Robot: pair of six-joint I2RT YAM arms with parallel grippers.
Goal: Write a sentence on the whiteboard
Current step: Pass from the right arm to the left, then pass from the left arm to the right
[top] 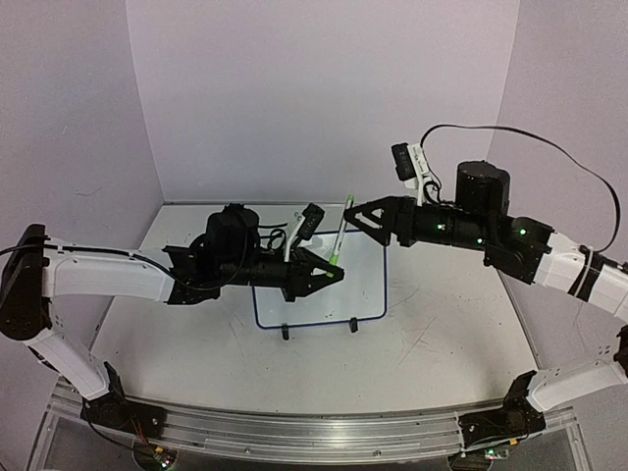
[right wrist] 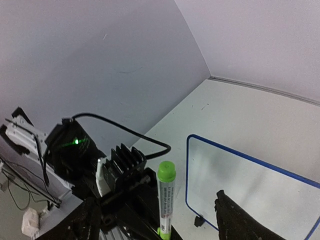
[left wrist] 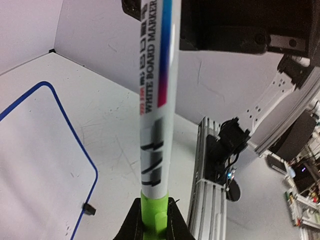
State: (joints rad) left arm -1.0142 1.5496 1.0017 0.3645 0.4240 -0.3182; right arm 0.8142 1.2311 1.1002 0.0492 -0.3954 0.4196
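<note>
The whiteboard [top: 361,287] lies on the table, blue-rimmed, its two black feet toward the near edge; no sentence is in view on its white face. A white marker with a green cap [top: 339,234] stands nearly upright above the board. My left gripper [top: 337,269] is shut on its lower green end, and the left wrist view shows the pads [left wrist: 133,222] clamping that end [left wrist: 154,215]. My right gripper [top: 353,218] is open beside the marker's upper part. In the right wrist view the marker [right wrist: 166,197] stands free between the spread fingers [right wrist: 239,224], next to the whiteboard [right wrist: 250,185].
An aluminium rail [top: 314,429] carrying both arm bases runs along the table's near edge. Purple walls close in the back and both sides. A black cable [right wrist: 130,132] loops over the left wrist.
</note>
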